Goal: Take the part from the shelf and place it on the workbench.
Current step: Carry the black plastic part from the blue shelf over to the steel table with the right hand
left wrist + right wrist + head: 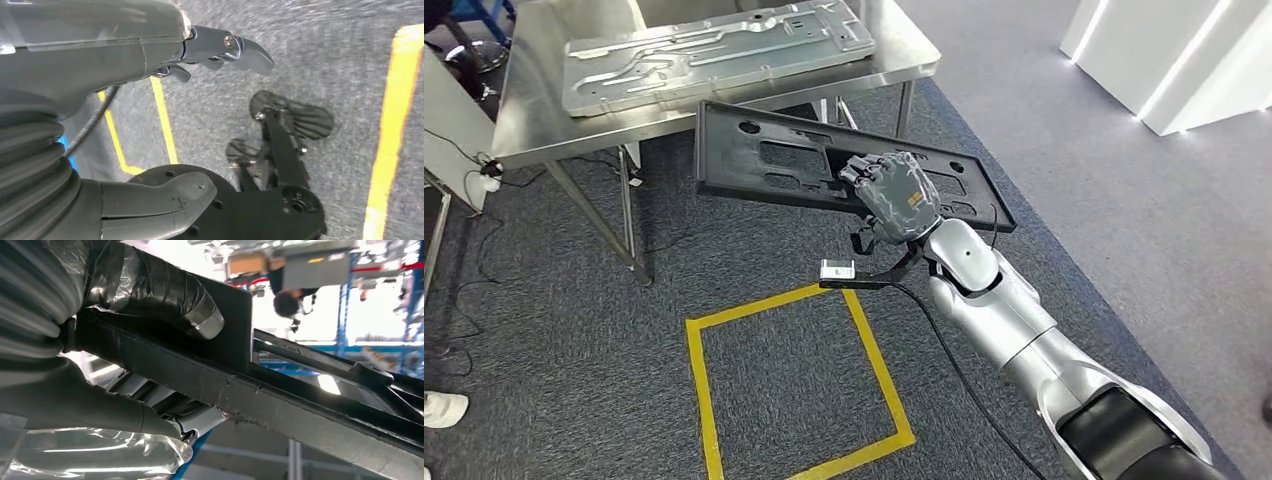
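Note:
The part point(764, 150) is a long, flat black panel with cut-outs. My right hand point(894, 195) grips it along its near long edge, towards the right end, and holds it above the carpet. It hangs just in front of the steel workbench point(534, 120), with its far left corner at the bench's front edge. In the right wrist view the taped thumb point(150, 285) lies over the panel's edge point(280, 400) and the fingers point(75, 400) wrap under it. My left hand point(100, 55) hangs over the floor, fingers apart, with nothing in it.
A large silver stamped metal plate point(714, 45) covers much of the workbench top. A yellow taped square point(694, 380) marks the grey carpet below my arm. White panels point(1164, 60) stand at the far right. A shoe point(444, 408) shows at the left edge. A person point(292, 295) stands beyond the panel.

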